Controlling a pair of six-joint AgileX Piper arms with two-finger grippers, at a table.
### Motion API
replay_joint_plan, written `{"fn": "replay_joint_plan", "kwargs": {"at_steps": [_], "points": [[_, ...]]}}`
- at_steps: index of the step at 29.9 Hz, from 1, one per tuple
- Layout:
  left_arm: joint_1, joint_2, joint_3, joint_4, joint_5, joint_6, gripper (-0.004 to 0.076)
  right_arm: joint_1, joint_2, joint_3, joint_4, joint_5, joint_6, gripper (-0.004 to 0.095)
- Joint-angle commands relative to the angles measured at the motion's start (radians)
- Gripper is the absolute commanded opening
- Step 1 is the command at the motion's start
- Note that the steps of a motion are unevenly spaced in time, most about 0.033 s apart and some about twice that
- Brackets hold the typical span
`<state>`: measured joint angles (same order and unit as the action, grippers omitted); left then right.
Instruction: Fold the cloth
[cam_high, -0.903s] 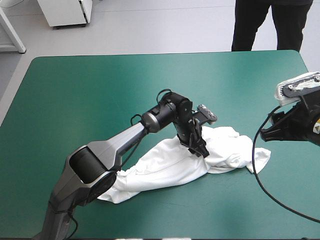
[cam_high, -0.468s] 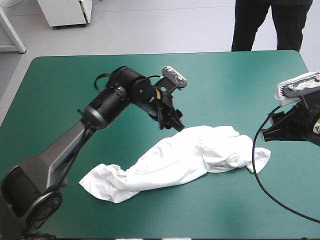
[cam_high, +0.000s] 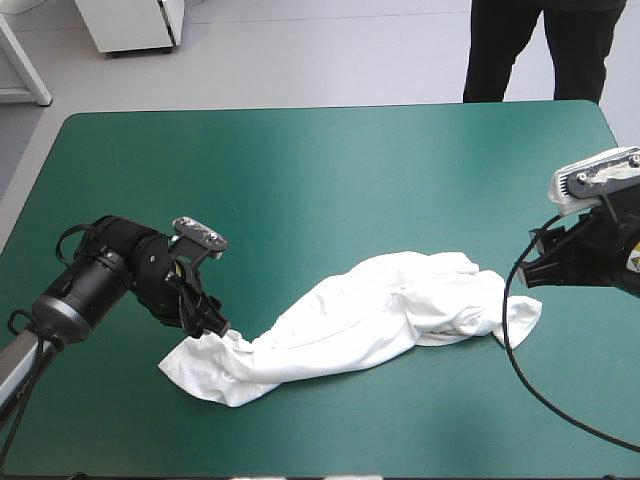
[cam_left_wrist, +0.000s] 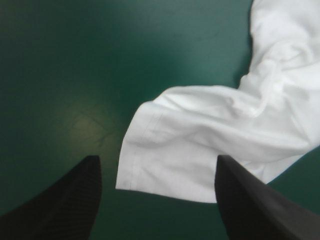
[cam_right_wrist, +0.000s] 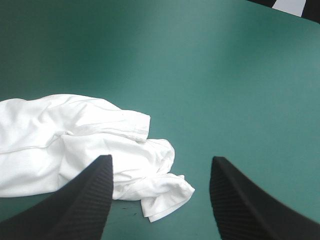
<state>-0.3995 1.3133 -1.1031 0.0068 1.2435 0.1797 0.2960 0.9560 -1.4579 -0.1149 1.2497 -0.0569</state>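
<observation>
Table: teal-green cover (cam_high: 300, 170) all over the table (cam_high: 90, 125). It's flat, with bare cloth across the far half and the left side.
T-shirt: the white T-shirt (cam_high: 370, 315) is a long crumpled heap lying right on the cover. It slants from the near-left up toward the right edge, all in the nearer half of the table. It's rumpled and bunched, not spread out at all.
Left gripper: my left gripper (cam_left_wrist: 157, 159) sits low at the shirt's near-left end with its fingers wide apart. The stitched hem of that end lies just ahead, between them. Can't tell if I'm touching the fabric.
Right gripper: my right gripper (cam_right_wrist: 160, 159) is over by the table's right edge, only partly open with nothing in it. The shirt's bunched right end sits ahead of it and off to one side.
</observation>
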Motion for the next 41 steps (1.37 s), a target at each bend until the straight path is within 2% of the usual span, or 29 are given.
{"fn": "replay_joint_plan", "kwargs": {"at_steps": [1, 9, 13, 18, 26, 29, 32, 33, 35, 36, 41], "points": [[0.014, -0.03, 0.04, 0.02, -0.011, 0.014, 0.048, 0.001, -0.009, -0.021, 0.01, -0.001, -0.011, 0.0554], [0.014, -0.009, 0.13, 0.09, -0.147, 0.007, 0.048, 0.001, -0.009, -0.021, 0.034, -0.001, -0.02, 0.0554], [0.014, 0.059, 0.142, 0.081, -0.164, 0.007, 0.048, 0.001, -0.009, -0.021, 0.034, -0.001, -0.024, 0.0554], [0.014, 0.122, 0.144, 0.073, -0.236, 0.009, 0.048, 0.047, -0.009, -0.021, 0.0, -0.001, -0.032, 0.0554], [0.014, 0.24, 0.155, -0.033, -0.261, 0.062, 0.0473, 0.071, -0.009, -0.021, -0.052, -0.001, -0.028, 0.0554], [0.014, 0.259, 0.157, -0.096, -0.281, 0.085, 0.0395, 0.071, -0.009, -0.015, -0.068, -0.001, -0.017, 0.0554], [0.014, 0.265, 0.157, -0.13, -0.287, 0.099, 0.0223, 0.071, -0.009, 0.022, -0.09, -0.001, -0.012, 0.0534], [0.014, 0.267, 0.157, -0.133, -0.287, 0.102, 0.0132, 0.071, -0.007, 0.046, -0.107, -0.001, -0.012, 0.052], [0.014, 0.267, 0.157, -0.137, -0.289, 0.117, 0.0003, 0.071, 0.009, 0.091, -0.133, -0.001, -0.004, 0.0494], [0.014, 0.267, 0.157, -0.137, -0.289, 0.118, -0.0018, 0.071, 0.022, 0.114, -0.144, -0.001, 0.003, 0.0489], [0.014, 0.267, 0.157, -0.148, -0.283, 0.118, -0.0022, 0.071, 0.119, 0.154, -0.144, -0.001, 0.027, 0.0493]]}}
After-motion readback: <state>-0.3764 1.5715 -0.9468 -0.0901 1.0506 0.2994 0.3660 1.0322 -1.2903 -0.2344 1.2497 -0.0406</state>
